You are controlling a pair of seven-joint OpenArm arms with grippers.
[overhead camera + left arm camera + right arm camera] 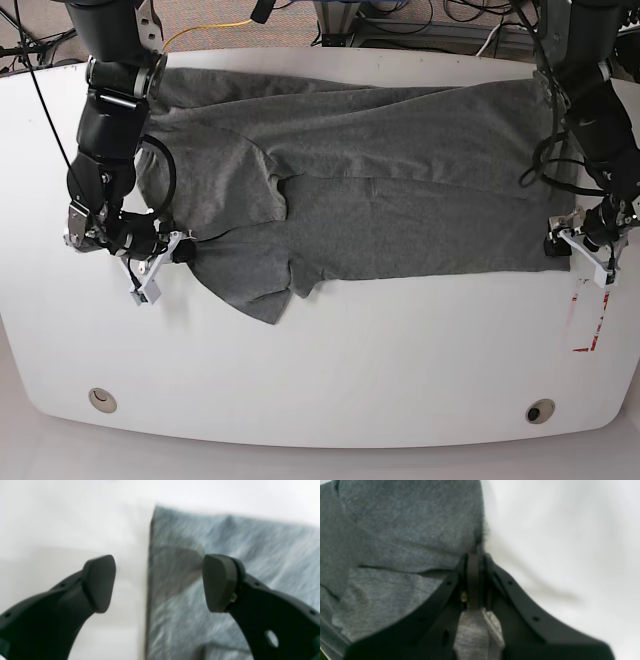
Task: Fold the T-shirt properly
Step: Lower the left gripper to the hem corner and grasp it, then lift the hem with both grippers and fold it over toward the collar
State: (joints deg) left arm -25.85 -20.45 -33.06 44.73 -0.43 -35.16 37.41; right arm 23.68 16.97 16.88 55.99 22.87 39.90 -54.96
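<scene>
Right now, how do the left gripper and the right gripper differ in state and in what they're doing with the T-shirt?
The left gripper stands wide open and holds nothing; the right gripper is shut on the T-shirt, with grey fabric pinched between its jaws. The left gripper straddles the shirt's straight edge over the white table, one finger over cloth, one over bare table; the right gripper grips at the opposite end. Both are black and sit low at the shirt's border.

The T-shirt (400,190) is heather-grey, short-sleeved, soft and wrinkled, lying spread lengthwise across the far half of the white desk (330,380). Its far long side is folded over onto the body. One sleeve points toward the near edge at base-view left.
</scene>
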